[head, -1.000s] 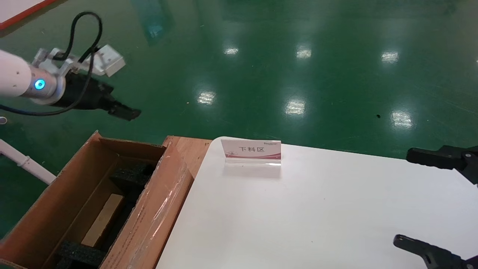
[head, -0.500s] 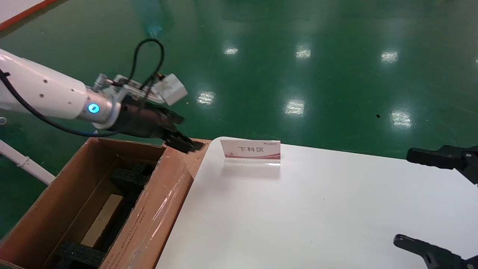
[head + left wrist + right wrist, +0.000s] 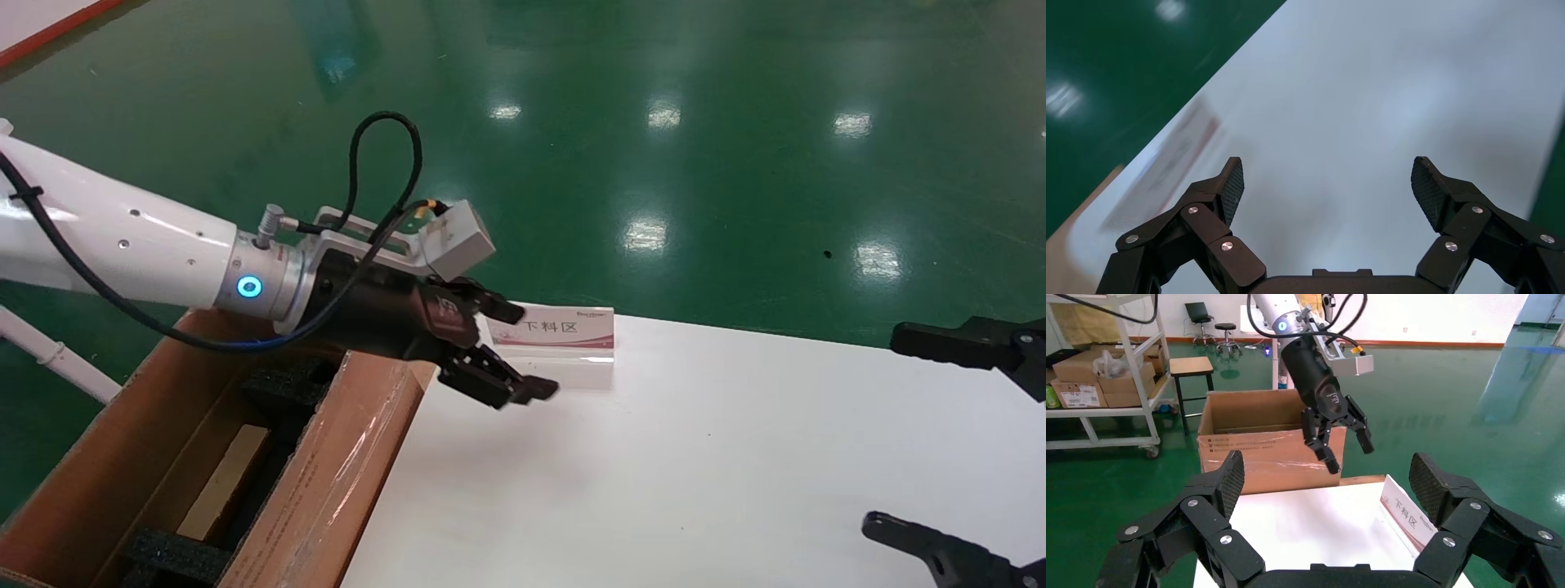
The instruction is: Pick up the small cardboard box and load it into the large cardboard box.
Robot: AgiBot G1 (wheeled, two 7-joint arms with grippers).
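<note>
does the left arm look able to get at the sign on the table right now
Probably yes. The left gripper hangs open right beside the sign, above bare table, with nothing between them. The right gripper sits open at the table's far right, well out of the way.

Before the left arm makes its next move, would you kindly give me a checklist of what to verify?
1. Left claw open and empty: ok.
2. Small box in sight on the table: not ok; only a sign stands there.
3. Carton open at the top: ok.
4. Tan slab between the carton's foam blocks is the small box: cannot tell.
5. Right claw open, parked at the table's right edge: ok.
</note>
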